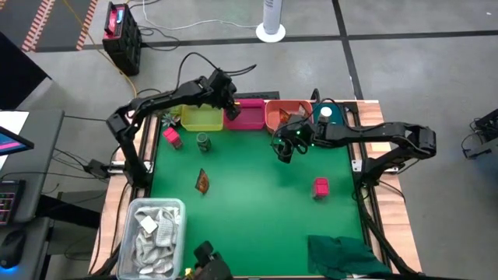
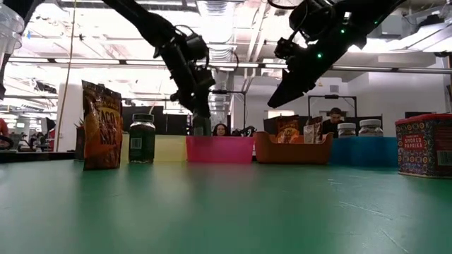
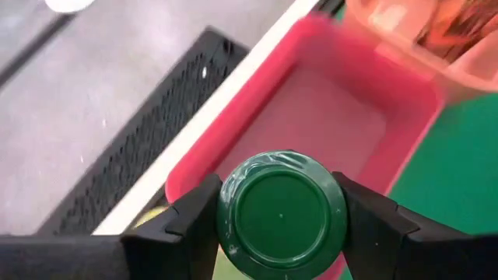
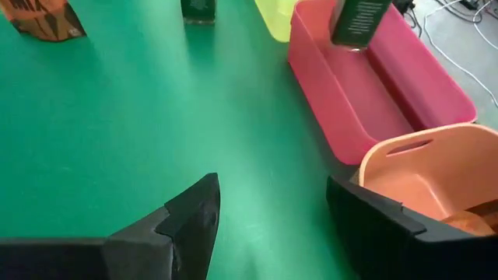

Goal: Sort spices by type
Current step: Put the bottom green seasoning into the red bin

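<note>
Above the pink tray [image 1: 247, 117], the left gripper [image 3: 282, 225] clamps its fingers on a dark green jar [image 3: 282, 213]; just beside that tray, the right gripper [image 4: 272, 214] hangs over the desk [image 1: 257, 187], fingers wide.

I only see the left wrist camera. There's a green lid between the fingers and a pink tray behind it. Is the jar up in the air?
Observer: Yes. The right wrist camera shows the jar hanging over the pink tray, held by the left gripper.
Operator: Where's the other green jar?
Observer: The second jar stands on the green mat, just in front of the yellow tray.
Operator: What's the other arm doing?
Observer: The right gripper is open and empty, above the mat in front of the orange tray.
</note>
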Controlling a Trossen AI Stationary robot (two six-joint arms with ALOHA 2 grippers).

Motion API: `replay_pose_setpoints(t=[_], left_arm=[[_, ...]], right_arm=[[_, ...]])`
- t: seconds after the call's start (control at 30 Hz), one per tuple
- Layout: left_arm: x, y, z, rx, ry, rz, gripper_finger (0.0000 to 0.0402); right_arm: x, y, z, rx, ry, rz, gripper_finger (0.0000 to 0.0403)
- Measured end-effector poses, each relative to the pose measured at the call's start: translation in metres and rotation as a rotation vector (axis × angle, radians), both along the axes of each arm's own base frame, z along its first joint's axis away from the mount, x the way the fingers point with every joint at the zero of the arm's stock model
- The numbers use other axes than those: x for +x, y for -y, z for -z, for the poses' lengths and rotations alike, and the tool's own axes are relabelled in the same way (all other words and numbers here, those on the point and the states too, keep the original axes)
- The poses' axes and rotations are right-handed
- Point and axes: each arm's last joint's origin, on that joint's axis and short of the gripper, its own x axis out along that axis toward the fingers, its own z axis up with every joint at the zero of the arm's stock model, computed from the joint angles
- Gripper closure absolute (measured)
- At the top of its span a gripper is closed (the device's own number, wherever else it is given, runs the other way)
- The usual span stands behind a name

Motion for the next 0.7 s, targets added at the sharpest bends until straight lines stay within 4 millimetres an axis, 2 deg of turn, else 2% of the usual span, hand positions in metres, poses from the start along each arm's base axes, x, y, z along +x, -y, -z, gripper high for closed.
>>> replay_pose_setpoints(t=[0.13,0.7], left_arm=[[0.002,-0.005,0.012,-0.025,-0.022,-0.005,0.0193],[0.008,0.005,0.017,-0.051,-0.025,0.008,0.0166]], right_arm=[[-0.001,0.002,0.001,0.005,0.000,0.015,0.0138],[-0.001,0.002,0.001,0.004,0.003,0.014,0.0138]])
